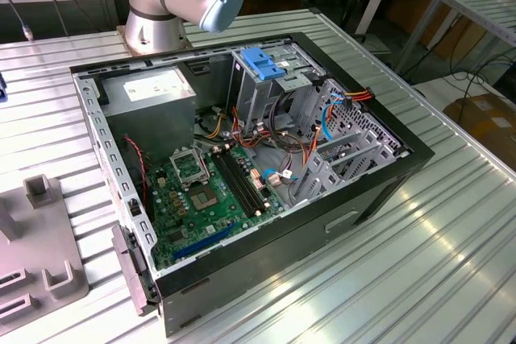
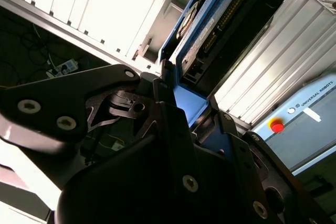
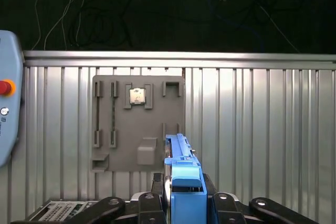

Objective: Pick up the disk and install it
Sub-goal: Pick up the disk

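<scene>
In both wrist views my gripper (image 3: 185, 186) is shut on the disk. In the first wrist view the disk (image 3: 180, 153) stands edge-on between the black fingers (image 3: 156, 184), its bright blue carrier rail facing the camera, held above the ribbed metal table. The second wrist view has the disk (image 2: 207, 30) reaching away from the gripper (image 2: 184, 106), with its grey body, label and blue rail in sight. In the exterior view the open computer case (image 1: 266, 255) lies on its side, with the metal drive cage (image 1: 258, 98) at its far end.
A fixed blue bracket (image 1: 262, 62) tops the drive cage. A grey fixture plate (image 3: 137, 124) with slots lies on the table (image 1: 451, 239), at the exterior view's left (image 1: 40, 263). A teach pendant (image 2: 299, 119) with a red button rests on the table. Loose cables fill the case.
</scene>
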You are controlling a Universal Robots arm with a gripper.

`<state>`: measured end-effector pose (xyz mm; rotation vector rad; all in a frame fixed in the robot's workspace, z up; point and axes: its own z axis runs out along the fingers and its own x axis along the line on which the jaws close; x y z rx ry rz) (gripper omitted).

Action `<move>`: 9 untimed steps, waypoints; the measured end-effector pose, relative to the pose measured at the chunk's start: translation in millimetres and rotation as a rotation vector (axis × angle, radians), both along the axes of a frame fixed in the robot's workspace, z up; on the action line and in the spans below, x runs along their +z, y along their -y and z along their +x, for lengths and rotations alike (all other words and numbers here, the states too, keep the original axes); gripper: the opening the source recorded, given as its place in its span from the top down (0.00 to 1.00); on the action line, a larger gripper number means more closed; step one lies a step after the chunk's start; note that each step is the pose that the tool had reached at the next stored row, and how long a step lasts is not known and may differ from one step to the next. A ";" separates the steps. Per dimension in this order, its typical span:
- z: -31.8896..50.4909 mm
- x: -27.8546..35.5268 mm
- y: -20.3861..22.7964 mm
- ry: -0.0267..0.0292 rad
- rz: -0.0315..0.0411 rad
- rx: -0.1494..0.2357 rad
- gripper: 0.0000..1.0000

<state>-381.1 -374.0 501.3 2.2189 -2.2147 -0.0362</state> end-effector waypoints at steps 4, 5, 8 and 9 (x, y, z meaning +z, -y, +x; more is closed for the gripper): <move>5.9 -0.2 0.3 -0.0001 0.0000 0.000 0.63; 7.2 -0.3 0.3 -0.0001 0.0000 0.000 0.63; 11.6 -0.4 0.4 -0.0001 0.0000 0.000 0.63; 12.8 -0.6 0.5 0.0001 0.0001 0.000 0.63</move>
